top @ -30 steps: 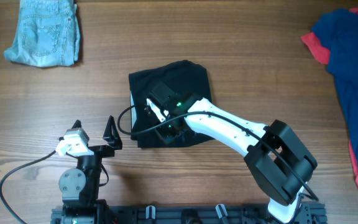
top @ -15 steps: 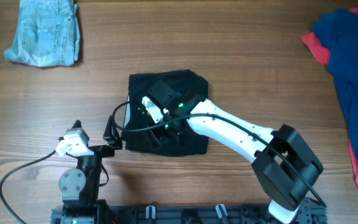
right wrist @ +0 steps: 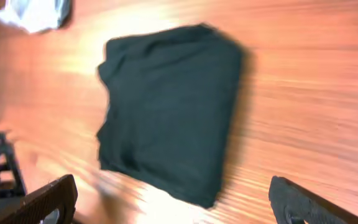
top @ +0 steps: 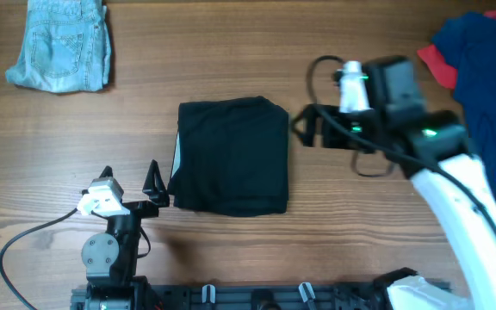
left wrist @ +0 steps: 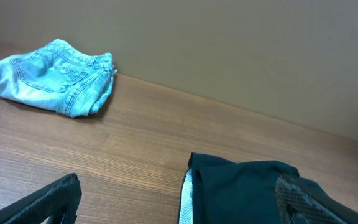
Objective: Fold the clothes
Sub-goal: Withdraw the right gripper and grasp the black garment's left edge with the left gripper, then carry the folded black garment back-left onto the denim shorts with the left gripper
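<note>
Overhead view shows the black garment (top: 231,155) folded into a tidy rectangle near the middle of the table (top: 334,245), and the right gripper (top: 300,129) is just beside its right edge with the jaws spread wide and nothing between them. The left gripper (top: 130,174) stands just beside the lower left corner of this garment, its jaws also wide and empty. The denim shorts (top: 61,45) lie at the far left corner, and the dark blue garment (top: 489,86), with the red garment (top: 435,65) showing at its edge, lies at the right side.

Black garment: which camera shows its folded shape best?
Overhead: the black garment lies whole and sharp, a folded rectangle. Right wrist shows it whole but motion-blurred. Left wrist catches only its far part at the frame bottom.
</note>
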You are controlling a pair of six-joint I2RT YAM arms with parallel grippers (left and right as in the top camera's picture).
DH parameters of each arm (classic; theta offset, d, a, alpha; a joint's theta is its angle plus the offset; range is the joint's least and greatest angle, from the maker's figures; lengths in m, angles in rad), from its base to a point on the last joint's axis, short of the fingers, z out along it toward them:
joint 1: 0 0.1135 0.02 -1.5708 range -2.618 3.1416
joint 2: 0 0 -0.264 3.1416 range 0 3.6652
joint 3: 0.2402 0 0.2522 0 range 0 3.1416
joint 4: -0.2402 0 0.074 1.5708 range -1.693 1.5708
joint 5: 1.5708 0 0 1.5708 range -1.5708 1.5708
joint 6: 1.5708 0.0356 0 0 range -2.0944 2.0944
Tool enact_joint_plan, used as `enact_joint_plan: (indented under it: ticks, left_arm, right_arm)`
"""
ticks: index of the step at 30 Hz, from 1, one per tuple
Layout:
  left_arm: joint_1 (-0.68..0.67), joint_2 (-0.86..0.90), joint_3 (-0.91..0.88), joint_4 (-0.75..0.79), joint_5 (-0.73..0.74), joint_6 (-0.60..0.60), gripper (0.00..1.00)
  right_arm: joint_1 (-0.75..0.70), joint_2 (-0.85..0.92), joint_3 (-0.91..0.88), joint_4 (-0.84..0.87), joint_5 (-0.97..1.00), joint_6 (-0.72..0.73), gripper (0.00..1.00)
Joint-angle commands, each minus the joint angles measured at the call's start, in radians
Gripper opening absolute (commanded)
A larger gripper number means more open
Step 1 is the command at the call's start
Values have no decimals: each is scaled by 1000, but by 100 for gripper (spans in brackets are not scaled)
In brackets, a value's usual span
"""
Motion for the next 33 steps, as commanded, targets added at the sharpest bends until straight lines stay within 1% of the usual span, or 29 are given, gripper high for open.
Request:
enact_joint_plan:
  ticks: [1, 3, 4, 7, 9, 10, 11, 13, 15, 16, 18, 19, 20, 21, 22, 23, 24, 25, 26, 27, 29, 31, 33]
  left_arm:
    - [4, -8, -2, -5, -3, 21, 100]
    - [4, -8, -2, 28, -5, 21, 100]
    - [2, -8, -2, 42, 40, 6, 100]
    - [2, -8, -2, 43, 412, -35, 100]
    - [2, -8, 2, 55, 552, -123, 100]
    - [2, -7, 32, 56, 591, -127, 100]
    - [2, -2, 67, 56, 597, -127, 100]
    - [2, 58, 220, 30, 585, -71, 100]
    - [2, 156, 348, -53, 559, -22, 100]
    - [2, 282, 472, -170, 523, 3, 100]
    - [2, 581, 707, -427, 514, 29, 100]
    - [2, 700, 788, -515, 514, 29, 100]
    - [2, 803, 844, -555, 514, 27, 100]
    - [2, 866, 868, -566, 516, 14, 100]
    - [2, 969, 896, -581, 552, 21, 100]
    - [-3, 1054, 913, -585, 553, 21, 100]
    - [-13, 1125, 929, -599, 520, 19, 100]
    - [-28, 1180, 946, -624, 457, -2, 99]
    - [-53, 1234, 961, -654, 341, -34, 100]
    - [-93, 1294, 964, -674, 213, -40, 100]
    - [-138, 1369, 964, -661, 103, -39, 100]
    - [-142, 1431, 964, -614, 101, -40, 100]
    - [-142, 1484, 964, -575, 142, -40, 100]
  right_arm:
    - [-125, -82, 9, -88, 122, -26, 100]
    - [-165, -114, 9, -119, 221, -3, 100]
    - [-184, -131, 9, -144, 286, 43, 100]
    - [-195, -134, 3, -172, 367, 50, 100]
    - [-195, -119, 0, -172, 369, 49, 100]
    - [-195, -109, 0, -169, 369, 50, 100]
    - [-195, -101, 0, -167, 369, 50, 100]
    - [-195, -74, 0, -160, 369, 52, 100]
    - [-195, -55, 0, -161, 369, 51, 100]
    - [-195, -39, 0, -160, 368, 52, 100]
    - [-195, -12, 0, -158, 368, 52, 100]
    - [-195, -3, 0, -156, 369, 51, 100]
    - [-195, 3, 0, -156, 369, 51, 100]
    - [-195, 9, 0, -156, 369, 51, 100]
    - [-195, 18, 0, -153, 369, 51, 100]
    - [-195, 25, 0, -148, 369, 51, 100]
    - [-195, 27, 0, -140, 368, 51, 100]
    - [-195, 27, 0, -134, 369, 51, 100]
    - [-195, 27, 0, -129, 369, 52, 100]
    - [-195, 27, 0, -122, 369, 51, 100]
    - [-195, 27, 0, -104, 369, 52, 100]
    - [-195, 27, 0, -103, 369, 51, 100]
    - [-195, 27, 0, -94, 369, 52, 100]
